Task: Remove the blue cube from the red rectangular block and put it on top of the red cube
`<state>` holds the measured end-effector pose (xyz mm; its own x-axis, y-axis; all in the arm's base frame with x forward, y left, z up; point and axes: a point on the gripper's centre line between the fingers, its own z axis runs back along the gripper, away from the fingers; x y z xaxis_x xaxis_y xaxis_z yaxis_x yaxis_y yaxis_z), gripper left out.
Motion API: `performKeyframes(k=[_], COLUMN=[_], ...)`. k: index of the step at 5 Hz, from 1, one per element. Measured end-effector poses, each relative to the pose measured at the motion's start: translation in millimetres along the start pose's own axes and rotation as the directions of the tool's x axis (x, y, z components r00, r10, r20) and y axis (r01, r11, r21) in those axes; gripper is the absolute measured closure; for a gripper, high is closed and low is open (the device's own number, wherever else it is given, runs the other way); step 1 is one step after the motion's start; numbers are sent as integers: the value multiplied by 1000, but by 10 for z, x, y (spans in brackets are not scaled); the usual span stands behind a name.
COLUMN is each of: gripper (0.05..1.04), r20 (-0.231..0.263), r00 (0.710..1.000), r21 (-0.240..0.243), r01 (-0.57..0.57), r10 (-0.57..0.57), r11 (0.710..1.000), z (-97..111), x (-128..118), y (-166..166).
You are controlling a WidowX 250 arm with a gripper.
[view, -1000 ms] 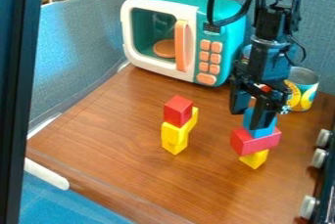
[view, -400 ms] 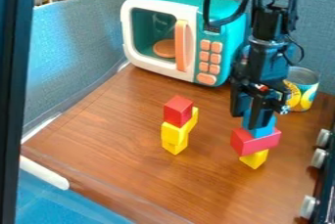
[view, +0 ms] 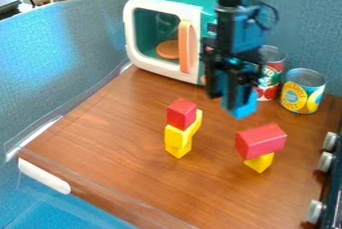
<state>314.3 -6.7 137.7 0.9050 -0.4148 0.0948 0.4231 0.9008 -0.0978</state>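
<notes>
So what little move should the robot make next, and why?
Probably carry the blue cube sideways until it is above the red cube, before lowering it. The gripper holds the blue cube up off the red block, but off to one side of the red cube, which tops the yellow blocks.

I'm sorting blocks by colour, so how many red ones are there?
2: the red cube on top of the yellow blocks near the middle, and the red rectangular block on the small yellow block at right.

toy microwave [view: 157, 30], teal and white, at the back. red can [view: 270, 79] beside yellow can [view: 302, 92], at right. yellow blocks [view: 178, 139], on brown table [view: 127, 128].
</notes>
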Motion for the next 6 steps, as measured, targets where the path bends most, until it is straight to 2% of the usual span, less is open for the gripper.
performKeyframes(k=[1, 3, 5, 6], gripper=[546, 546, 546, 546], r20=[-39, -105, -75, -39], r00=[999, 993, 993, 995], r21=[-22, -3, 17, 15], r01=[4, -61, -88, -88], r10=[-5, 60, 89, 89], r11=[1000, 998, 996, 996], z=[-38, -148, -62, 25], x=[-169, -345, -317, -237], y=[27, 246, 353, 350])
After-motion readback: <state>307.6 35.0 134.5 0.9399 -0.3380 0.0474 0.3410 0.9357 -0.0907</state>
